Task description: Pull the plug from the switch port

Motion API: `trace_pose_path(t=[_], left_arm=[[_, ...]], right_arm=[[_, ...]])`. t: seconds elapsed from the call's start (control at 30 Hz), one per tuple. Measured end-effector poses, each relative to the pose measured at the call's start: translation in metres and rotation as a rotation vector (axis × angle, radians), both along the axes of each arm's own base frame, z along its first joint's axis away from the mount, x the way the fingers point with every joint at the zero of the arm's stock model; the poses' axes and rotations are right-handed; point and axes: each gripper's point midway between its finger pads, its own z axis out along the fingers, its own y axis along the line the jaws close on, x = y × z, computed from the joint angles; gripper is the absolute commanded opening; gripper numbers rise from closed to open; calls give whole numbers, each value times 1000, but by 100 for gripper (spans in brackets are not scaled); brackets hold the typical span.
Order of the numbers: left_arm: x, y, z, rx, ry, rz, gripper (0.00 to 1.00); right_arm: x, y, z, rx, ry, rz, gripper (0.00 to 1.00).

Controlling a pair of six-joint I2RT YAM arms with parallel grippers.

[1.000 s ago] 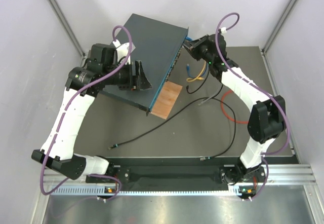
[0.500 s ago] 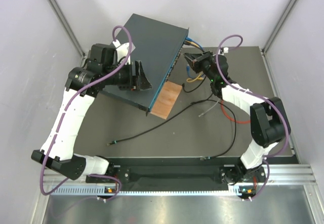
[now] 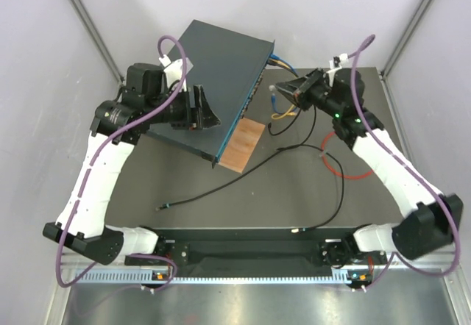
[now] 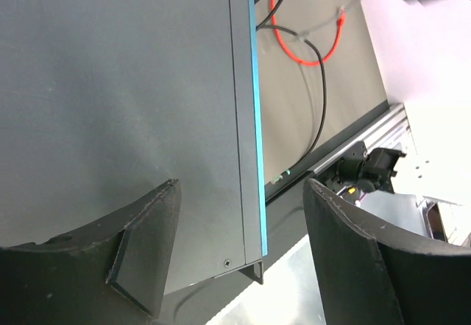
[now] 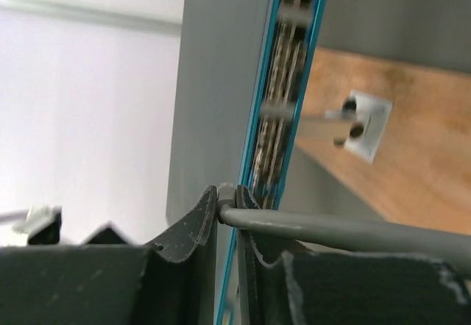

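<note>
Switch lies on dark table between pale walls; left pincer wide at its edge; right pincer pinches grey cable.

Port side of the switch is pretty cramped; brown board butts against its near end, a yellow cable droops beside the middle, and the right gripper, pinched on a grey cable, fills the gap further back; black cable and red loop sprawl over the mat; the near strip is open.
</note>
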Motion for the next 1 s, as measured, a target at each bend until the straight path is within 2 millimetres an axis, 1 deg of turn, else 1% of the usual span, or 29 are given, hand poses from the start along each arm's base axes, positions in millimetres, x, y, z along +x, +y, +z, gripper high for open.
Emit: trace_pose_path(t=[0.07,0.1,0.13,0.17,0.2,0.27,0.33,0.37,0.43,0.5,0.6,0.67,0.7,0.77,0.8,0.9,0.97,1.0], left_arm=[[1,0,3,-8,-11,8,73],[2,0,4,-10,-17,10,73],[3,0,6,-14,-23,12,73],[3,0,7,-18,-27,14,73],[3,-1,8,-20,-30,15,73],[3,0,9,-24,-33,17,73],[2,0,10,-23,-35,17,73],[2,0,9,-19,-37,16,73],[3,2,8,-7,-42,20,73],[3,4,7,7,-44,21,73],[2,7,9,24,-59,17,73],[2,8,11,33,-75,12,73],[2,9,11,38,-82,11,73],[3,10,11,46,-88,10,74],[2,10,11,50,-92,7,74],[2,12,12,55,-103,6,74],[1,12,13,55,-107,8,74],[0,13,13,55,-109,8,74]], right_arm=[[-23,-5,8,-13,9,34,0],[-34,-11,13,-22,9,37,0],[-41,-19,17,-30,6,30,0],[-46,-31,23,-36,-1,8,0],[-48,-51,30,-36,-11,-32,0],[-41,-93,37,-36,-18,-148,0],[-31,-136,35,-43,15,-276,0],[-26,-153,32,-48,39,-329,0],[-16,-181,22,-55,89,-420,0],[-11,-200,9,-54,138,-480,0],[1,-222,-17,-31,211,-542,0],[15,-230,-43,-24,274,-553,0],[24,-232,-59,-23,316,-545,0],[42,-234,-94,-25,398,-519,2],[50,-232,-115,-26,446,-496,4],[64,-229,-170,-36,564,-439,8],[67,-228,-190,-45,602,-420,11],[68,-228,-197,-50,612,-412,16]])
